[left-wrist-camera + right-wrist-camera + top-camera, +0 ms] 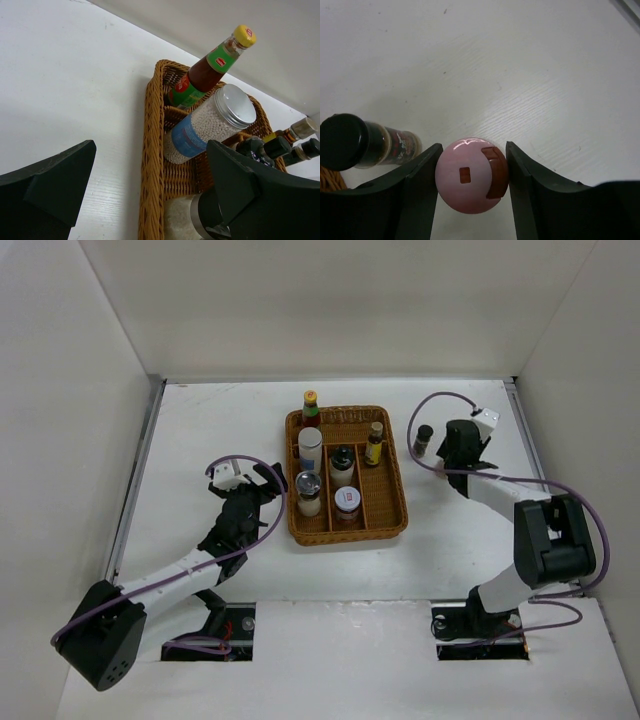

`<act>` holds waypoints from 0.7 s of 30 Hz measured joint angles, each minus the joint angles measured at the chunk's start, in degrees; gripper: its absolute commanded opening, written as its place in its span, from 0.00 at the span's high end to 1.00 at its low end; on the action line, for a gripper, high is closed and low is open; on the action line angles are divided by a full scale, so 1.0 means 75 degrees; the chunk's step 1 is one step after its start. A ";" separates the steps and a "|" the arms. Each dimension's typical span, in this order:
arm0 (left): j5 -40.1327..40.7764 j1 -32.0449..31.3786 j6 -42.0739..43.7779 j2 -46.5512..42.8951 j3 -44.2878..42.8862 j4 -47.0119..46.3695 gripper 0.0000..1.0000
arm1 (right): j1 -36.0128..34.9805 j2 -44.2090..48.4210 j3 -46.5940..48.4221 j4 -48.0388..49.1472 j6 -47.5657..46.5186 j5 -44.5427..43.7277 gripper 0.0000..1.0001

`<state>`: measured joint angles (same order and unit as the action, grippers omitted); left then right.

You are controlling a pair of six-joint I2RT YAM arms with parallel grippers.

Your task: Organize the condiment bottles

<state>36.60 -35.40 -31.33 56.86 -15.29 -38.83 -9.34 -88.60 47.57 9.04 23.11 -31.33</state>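
Note:
In the right wrist view, my right gripper (472,167) is shut on a pink-capped bottle (469,176), with both fingers pressed against the cap's sides. Seen from above, the cap hides the bottle's body. A black-capped shaker (367,142) stands just left of it, right of the tray (423,439). From above, my right gripper (462,455) covers the pink bottle. My left gripper (268,487) is open at the wicker tray's left rim (150,165). The tray holds a yellow-capped red sauce bottle (210,70), a silver-lidded jar of white beads (210,125), a silver-topped shaker (308,492) and several more bottles.
The brown wicker tray (346,533) sits mid-table, divided into lengthwise compartments. White walls enclose the table at the back and on both sides. The left gripper's right finger (250,190) is just outside the tray's left rim.

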 measured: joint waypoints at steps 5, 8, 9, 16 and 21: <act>-0.0009 0.0003 0.0000 -0.0026 0.0000 0.0000 0.05 | -0.0096 0.0391 -0.0111 -0.0012 0.0122 -0.0207 0.61; -0.0009 0.0003 0.0000 -0.0026 0.0000 0.0000 0.05 | -0.0685 0.1480 -0.0356 -0.0204 0.0038 -0.0487 0.61; -0.0012 0.0003 -0.0003 -0.0023 0.0000 0.0000 0.05 | -0.1008 0.1944 -0.0393 -0.0245 -0.0012 -0.0551 0.62; -0.0023 0.0003 -0.0003 0.0122 0.0000 -0.0023 0.05 | -0.3101 0.3564 -0.0463 0.0082 -0.0058 -0.0487 0.61; -0.0026 0.0009 -0.0003 0.0189 0.0000 -0.0055 0.05 | -0.3617 0.2139 -0.0318 0.0350 -0.0122 -0.0050 0.61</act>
<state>36.40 -35.33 -31.35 58.28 -15.29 -39.24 -36.47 -72.55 45.19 11.66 22.20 -31.70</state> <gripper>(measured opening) 0.949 0.578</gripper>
